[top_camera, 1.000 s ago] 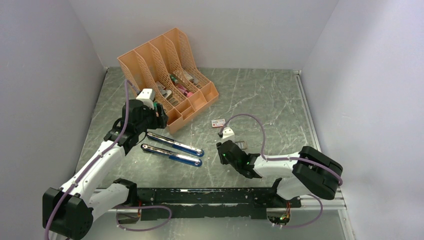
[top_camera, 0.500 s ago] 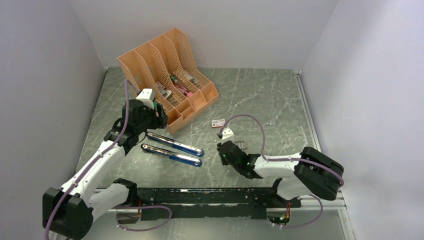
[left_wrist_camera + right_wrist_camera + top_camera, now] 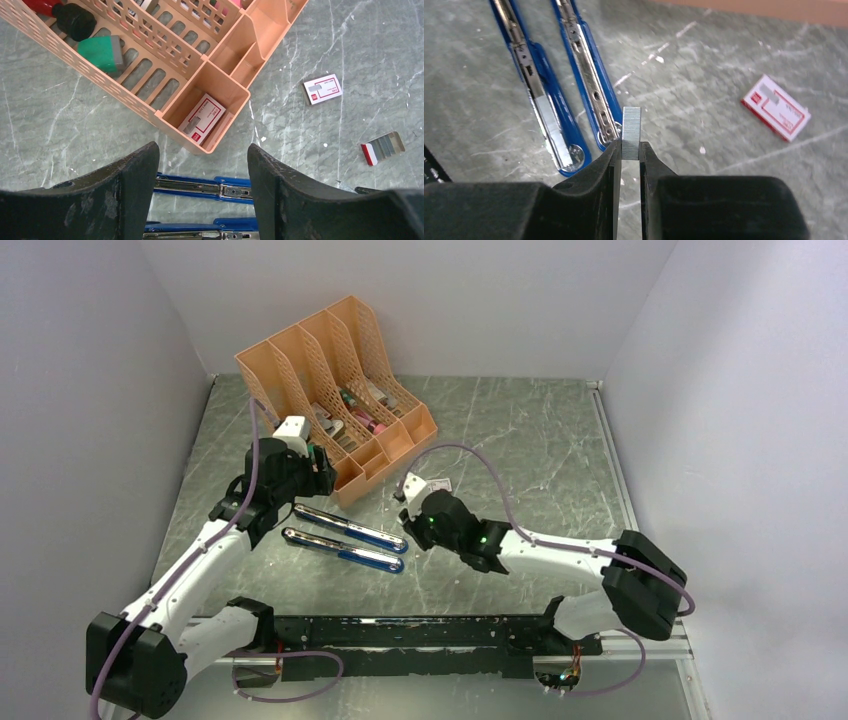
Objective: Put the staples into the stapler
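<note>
Right wrist view is the one to look at. The right gripper point(image 3: 629, 149) has its two fingers pressed in on a single short strip of staples point(image 3: 631, 125). The strip is silvery grey and stands on edge, its upper half poking out above the fingertips. It is right at the rounded end of the nearer of two staplers, which lie opened out as long blue-and-silver bars side by side on the marbled table point(image 3: 704, 75). From this angle I can't tell whether the strip touches the nearer bar or hangs just over it. One bar carries an open silver channel, the other a flat silver plate near its tip.

Off past that same end of the staplers, well apart from it, one white-and-red box point(image 3: 775, 106) lies flat on the table. The left wrist view shows a second white-and-red box point(image 3: 201, 119) in the front corner compartment of the orange rack point(image 3: 230, 47), so there are two boxes in all. One small red-ended tray point(image 3: 382, 148) of grey strips also lies out beyond the staplers' ends, near the loose box.

Over the staplers, on their rack side, the left gripper point(image 3: 201, 151) hangs with its two fingers spread wide apart. In the top external view the rack shows four tall slots, and the two arms stand at opposite ends of the staplers.
</note>
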Controlling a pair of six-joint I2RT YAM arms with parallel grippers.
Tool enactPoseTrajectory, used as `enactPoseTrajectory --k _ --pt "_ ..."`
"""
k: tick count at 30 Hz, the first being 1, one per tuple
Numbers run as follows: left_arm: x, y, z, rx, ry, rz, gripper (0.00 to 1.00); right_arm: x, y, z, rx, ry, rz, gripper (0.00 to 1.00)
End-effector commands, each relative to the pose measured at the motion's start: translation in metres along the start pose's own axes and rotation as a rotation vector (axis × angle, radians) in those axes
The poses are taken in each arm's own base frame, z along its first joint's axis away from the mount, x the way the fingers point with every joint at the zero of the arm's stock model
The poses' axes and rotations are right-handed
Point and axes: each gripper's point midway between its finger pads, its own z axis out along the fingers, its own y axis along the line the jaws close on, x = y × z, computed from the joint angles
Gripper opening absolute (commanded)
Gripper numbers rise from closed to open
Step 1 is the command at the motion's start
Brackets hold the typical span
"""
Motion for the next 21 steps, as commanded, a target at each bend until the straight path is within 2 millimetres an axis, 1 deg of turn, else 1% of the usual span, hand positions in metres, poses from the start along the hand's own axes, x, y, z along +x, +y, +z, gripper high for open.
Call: enactPoseTrajectory --k 1,7,9,12,13,16,21 --pt "-0.019 0.002 0.000 -0.008 -0.050 0.008 0.70 -0.006 0.014 0.007 -0.145 0.063 -0.136 0.17" --pt "-0.016 0.009 0.002 -0.038 -0.042 0.018 0.71 -0.015 0.029 0.024 -0.257 0.135 -0.158 0.17" --pt "-0.016 0.011 0.001 -0.051 -0.043 0.022 0.71 -0.013 0.032 0.029 -0.276 0.166 -0.159 0.17" --pt "-0.016 0.013 0.000 -0.060 -0.047 0.025 0.71 -0.010 0.034 0.033 -0.283 0.199 -0.151 0.17" --pt "-0.016 0.013 0.000 -0.061 -0.046 0.025 0.72 -0.007 0.035 0.033 -0.284 0.212 -0.145 0.17" --pt "-0.016 0.013 0.001 -0.061 -0.046 0.024 0.72 -0.016 0.039 0.038 -0.294 0.217 -0.121 0.17" --pt "-0.017 0.012 0.001 -0.054 -0.050 0.023 0.72 -0.010 0.044 0.049 -0.303 0.257 -0.084 0.17"
